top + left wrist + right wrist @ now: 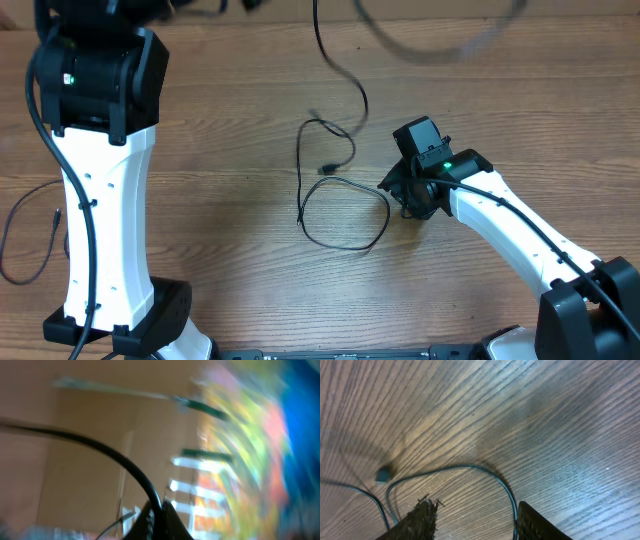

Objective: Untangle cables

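A thin black cable lies in loose loops on the wooden table, with a small plug end inside the loops. One strand rises off the top edge, and a blurred arc of cable hangs in the air there. My left gripper is raised off the table and shut on a black cable. My right gripper is low at the loop's right edge. It is open, with the cable's curve below its fingers, nearer to the right finger.
Another thin black cord with a plug end loops at the table's left edge beside the left arm's white column. The right arm reaches in from the lower right. The plug also shows in the right wrist view.
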You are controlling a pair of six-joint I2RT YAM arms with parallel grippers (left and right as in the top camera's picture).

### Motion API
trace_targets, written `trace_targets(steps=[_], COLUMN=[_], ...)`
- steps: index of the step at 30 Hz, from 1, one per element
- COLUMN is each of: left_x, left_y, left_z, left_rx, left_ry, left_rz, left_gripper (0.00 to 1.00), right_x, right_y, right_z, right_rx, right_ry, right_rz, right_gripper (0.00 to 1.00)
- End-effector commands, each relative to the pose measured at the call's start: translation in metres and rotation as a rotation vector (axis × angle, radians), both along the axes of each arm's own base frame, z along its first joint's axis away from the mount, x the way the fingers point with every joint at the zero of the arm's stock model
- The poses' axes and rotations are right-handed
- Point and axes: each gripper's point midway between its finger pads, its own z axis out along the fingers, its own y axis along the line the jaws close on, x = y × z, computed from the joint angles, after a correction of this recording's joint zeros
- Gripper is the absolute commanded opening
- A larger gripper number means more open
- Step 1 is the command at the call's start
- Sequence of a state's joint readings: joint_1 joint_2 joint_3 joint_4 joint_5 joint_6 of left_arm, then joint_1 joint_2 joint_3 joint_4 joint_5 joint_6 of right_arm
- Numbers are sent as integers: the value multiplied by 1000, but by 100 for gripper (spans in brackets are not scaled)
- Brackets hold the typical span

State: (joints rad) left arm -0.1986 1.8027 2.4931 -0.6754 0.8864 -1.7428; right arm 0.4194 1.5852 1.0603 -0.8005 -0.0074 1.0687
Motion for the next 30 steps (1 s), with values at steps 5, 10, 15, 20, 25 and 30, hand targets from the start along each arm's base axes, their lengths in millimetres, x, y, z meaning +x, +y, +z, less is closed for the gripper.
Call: trace_targets(steps=[5,10,15,20,25,30], left_x=[12,16,15,15,13,4], left_y=[20,17,8,7,8,3], left_z=[-89,-68,-23,-8,-37,-52], left_rx=[55,10,-78,-94,-72,-102], left_ry=[522,444,284,204,370,546], left_rz=[184,158,79,65,76,61], left_gripper=[5,5,4,5,5,5], right_x=[1,1,2,3,3,3], right_y=[-2,-3,-6,-6,-6,-6], right_z=[2,2,2,2,2,2], right_rx=[-13,-15,-35,-37,-35,-36], right_ry=[-8,-6,-14,-15,-18,-18], right_rz=[0,-1,-7,-8,-8,-8], right_gripper=[50,50,51,50,50,50])
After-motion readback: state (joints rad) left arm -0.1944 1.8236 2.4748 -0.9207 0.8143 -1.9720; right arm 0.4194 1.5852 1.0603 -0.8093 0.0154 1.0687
